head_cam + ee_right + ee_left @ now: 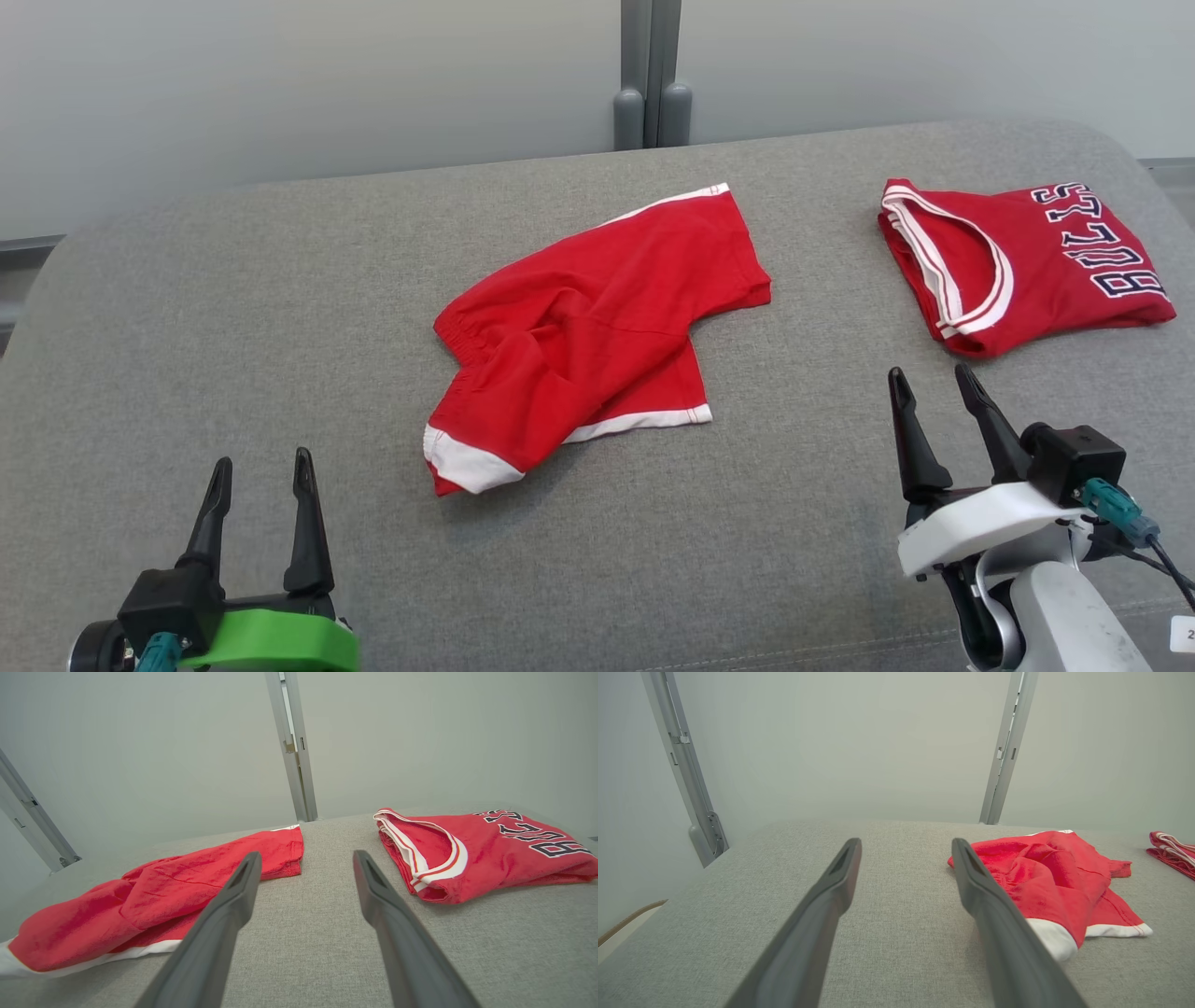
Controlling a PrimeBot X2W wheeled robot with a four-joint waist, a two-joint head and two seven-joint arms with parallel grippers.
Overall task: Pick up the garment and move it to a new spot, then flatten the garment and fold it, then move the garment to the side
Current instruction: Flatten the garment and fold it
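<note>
You have plenty of bare grey cushion to work on. The left third is free out to its rounded far-left corner, and a broad strip runs along the near side between your two grippers. The far edge curves down close to the pale wall, where a grey post rises behind the middle. On the right a folded red jersey takes up the ground near the right edge, its lettering toward that edge. A clear lane of cushion lies between it and the red shorts.

The shorts lie rumpled at the middle of the cushion, well apart from both grippers. Their long axis runs on a diagonal, from the near left up to the far right in the head view. The gathered edge faces left. One white-trimmed hem sits at the far-right end (flat and tidy there), and another white band runs along the near side to the near-left corner.

Your left gripper hovers near-left with fingers spread and nothing between them. Your right gripper hovers near-right, just short of the jersey, likewise spread and empty.
</note>
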